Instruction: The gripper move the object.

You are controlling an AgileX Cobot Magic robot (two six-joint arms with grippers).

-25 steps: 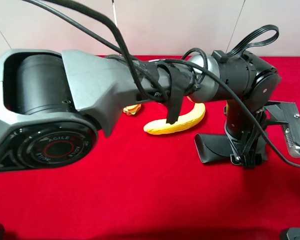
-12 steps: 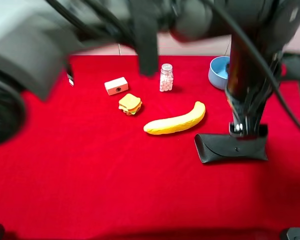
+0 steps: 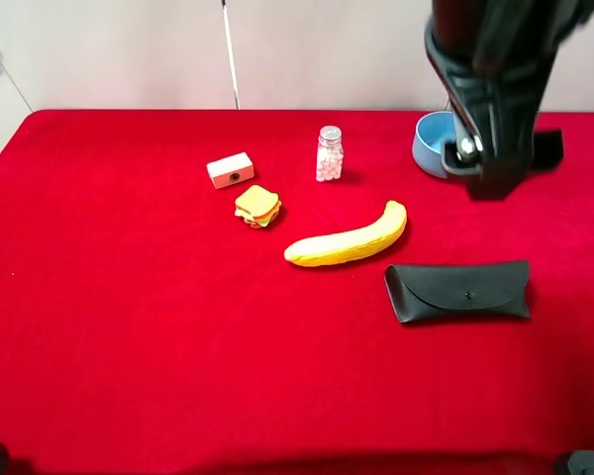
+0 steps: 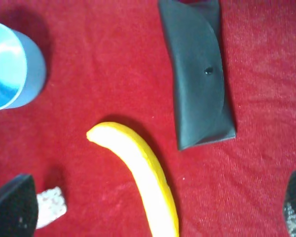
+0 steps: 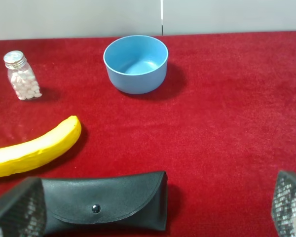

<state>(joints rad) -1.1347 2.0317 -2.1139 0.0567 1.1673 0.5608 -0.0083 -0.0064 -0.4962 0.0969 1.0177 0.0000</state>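
Setting: a table covered in a red cloth [image 3: 129,346], seen from a high camera and from two wrist cameras; a pale wall runs behind it
Glasses case [image 3: 458,291]: the task's object; a flat black oblong case with a curved flap and a small snap button; it lies flat on the cloth toward the right front of the high view, flap closed; nothing touches it
Banana [image 3: 348,240]: yellow, curved; it lies just beside the case, on the side nearer the middle of the table, apart from it
Blue bowl [image 3: 433,143]: upright and open at the top, at the back right; partly hidden in the high view by the arm; well behind the case
Pill bottle [image 3: 329,154]: small, clear, filled with pale round pieces, metal cap on; standing upright behind the banana
Small box [image 3: 231,170]: white with a red face and a dark round spot; behind and left of the banana
Toy sandwich [image 3: 257,207]: orange and yellow layers, just in front of the small box
Left gripper [image 4: 153,217]: raised well above the cloth, over the banana and case; only the two dark fingertips show at opposite edges of its wrist view; spread wide, holding nothing
Right gripper [image 5: 153,212]: raised well above the cloth; its two textured fingertips sit at opposite edges of its wrist view; spread wide, empty
Dark arm [image 3: 495,89]: hangs in the upper right of the high view, above the bowl, clear of the case
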